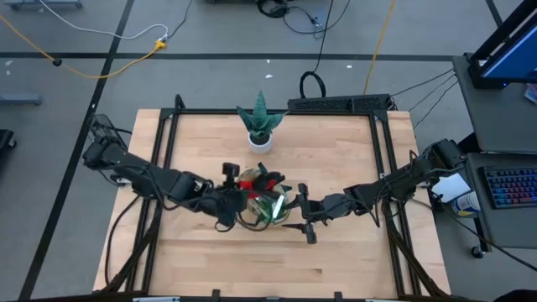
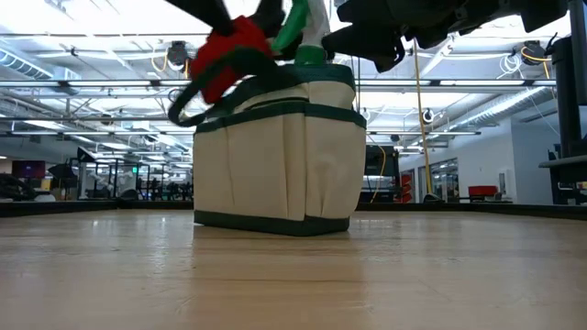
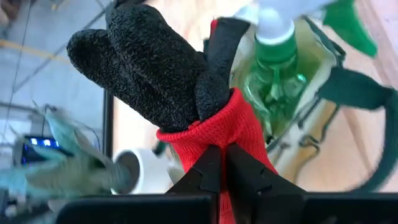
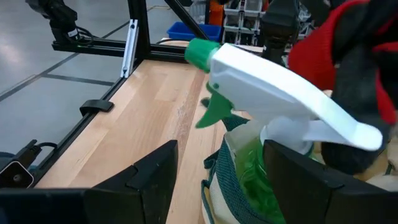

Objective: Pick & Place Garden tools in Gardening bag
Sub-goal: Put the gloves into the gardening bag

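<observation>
Here the nearest thing to the low camera is bare table [image 2: 293, 275], and on it stands the gardening bag [image 2: 275, 156], upright, its dark loop handle hanging off one side. Above its open mouth the left gripper [image 3: 219, 163] has its jaws clamped together on the red cuff of the glove [image 3: 161, 81], so the black palm and fingers hang out in front of the wrist camera. The glove sits over the rim of the bag, beside the spray bottle [image 3: 273, 68], which already stands inside with its white nozzle poking above the top.

The right gripper [image 4: 217, 180] hovers just beside the bag on the other side, its jaws apart and holding nothing, the bottle's trigger head close in front of them.

My judgement is that the step in hand is placing the glove: it is carried over the bag but not let go. The next move calls for lowering it clear of the bottle's nozzle, then parting the left jaws so it drops inside rather than draping on the rim.

Farther back on the table stands the potted plant [image 1: 261, 124], well apart from the work.
</observation>
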Robot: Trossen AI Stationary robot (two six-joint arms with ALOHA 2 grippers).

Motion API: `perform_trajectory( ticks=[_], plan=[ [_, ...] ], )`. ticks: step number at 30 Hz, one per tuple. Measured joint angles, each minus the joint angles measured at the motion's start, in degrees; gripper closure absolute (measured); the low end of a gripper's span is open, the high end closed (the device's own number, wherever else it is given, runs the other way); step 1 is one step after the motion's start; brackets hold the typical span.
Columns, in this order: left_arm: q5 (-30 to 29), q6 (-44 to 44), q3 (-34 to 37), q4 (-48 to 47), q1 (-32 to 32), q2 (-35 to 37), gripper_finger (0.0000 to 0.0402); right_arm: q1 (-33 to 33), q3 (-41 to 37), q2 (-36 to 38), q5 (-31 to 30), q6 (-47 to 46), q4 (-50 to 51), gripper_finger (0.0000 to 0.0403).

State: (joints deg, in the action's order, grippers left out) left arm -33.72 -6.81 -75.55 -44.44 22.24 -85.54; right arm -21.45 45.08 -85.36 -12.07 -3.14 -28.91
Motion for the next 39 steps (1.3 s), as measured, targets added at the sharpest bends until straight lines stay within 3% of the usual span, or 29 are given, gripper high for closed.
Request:
perform_trajectory(
  ticks=[11,19,28,34,39],
  plan=[
    [5.2,-10.8,0.0,8.3,-4.8,0.0,0.0391,0.0,0.0,0.0,-0.1,0.0,0.0,0.0177],
    [8.9,-11.7,0.0,8.3,-7.2,-1.4,0.0388,0.0,0.0,0.0,-0.1,0.9,-0.1,0.0177],
    [11.1,-19.1,0.1,3.2,-9.6,-3.1,0.0385,0.0,0.0,0.0,-0.1,0.9,0.0,0.0177],
    [14.5,-27.1,0.1,2.1,-11.3,-3.1,0.0395,0.0,0.0,0.0,-0.1,0.9,0.0,0.0177],
    [20.5,-25.9,0.1,2.1,-13.9,-3.1,0.038,0.0,0.0,0.0,-0.1,0.9,0.0,0.0177]
  ],
)
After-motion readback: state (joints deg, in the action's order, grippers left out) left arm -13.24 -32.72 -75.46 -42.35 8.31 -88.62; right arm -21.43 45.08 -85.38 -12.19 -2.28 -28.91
